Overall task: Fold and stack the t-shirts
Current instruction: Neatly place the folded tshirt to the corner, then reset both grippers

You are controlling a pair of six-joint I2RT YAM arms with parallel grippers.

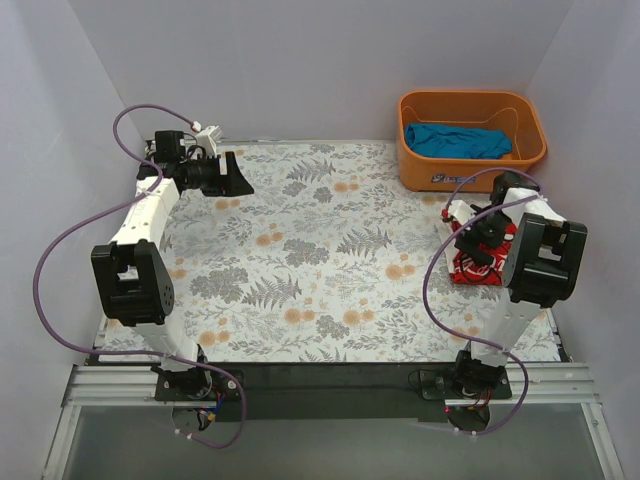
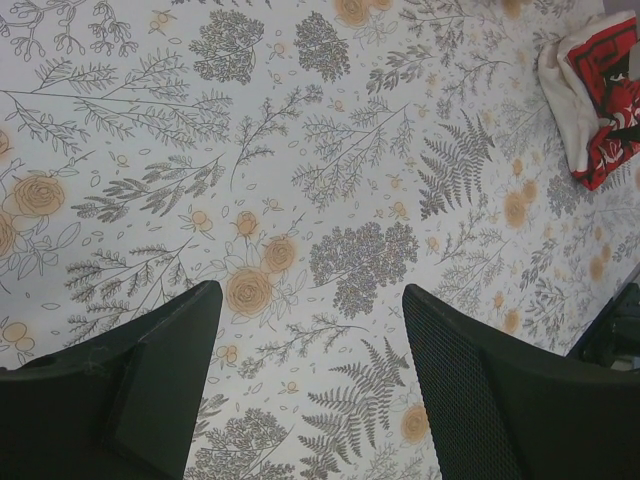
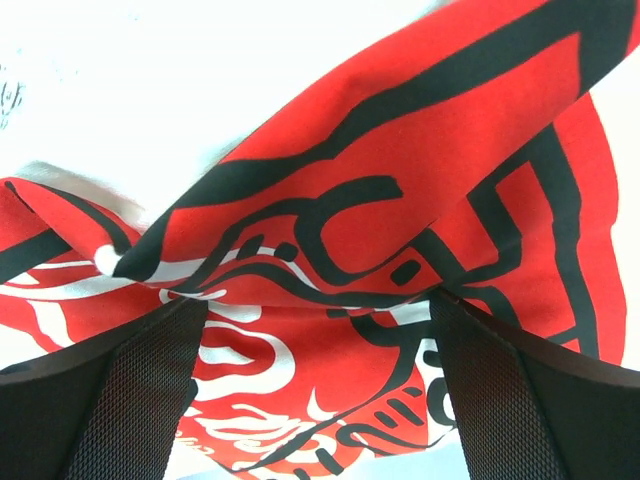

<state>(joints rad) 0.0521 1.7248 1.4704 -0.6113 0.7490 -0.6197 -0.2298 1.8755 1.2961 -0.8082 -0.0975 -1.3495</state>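
Observation:
A red t-shirt with white script and black print (image 1: 478,262) lies crumpled on white cloth (image 1: 458,212) at the table's right edge; whether that cloth is a separate white shirt I cannot tell. My right gripper (image 1: 470,235) is down on this pile. In the right wrist view its jaws (image 3: 320,310) stand wide apart with red cloth (image 3: 400,150) bunched between them and white cloth (image 3: 150,80) beyond. A teal-blue t-shirt (image 1: 455,140) lies in the orange basket. My left gripper (image 1: 238,178) is open and empty above the far left of the table (image 2: 312,290); the pile shows in its view (image 2: 610,70).
The orange plastic basket (image 1: 440,175) stands at the back right corner. A floral-print cloth (image 1: 320,250) covers the table. White walls close the table on the left, back and right.

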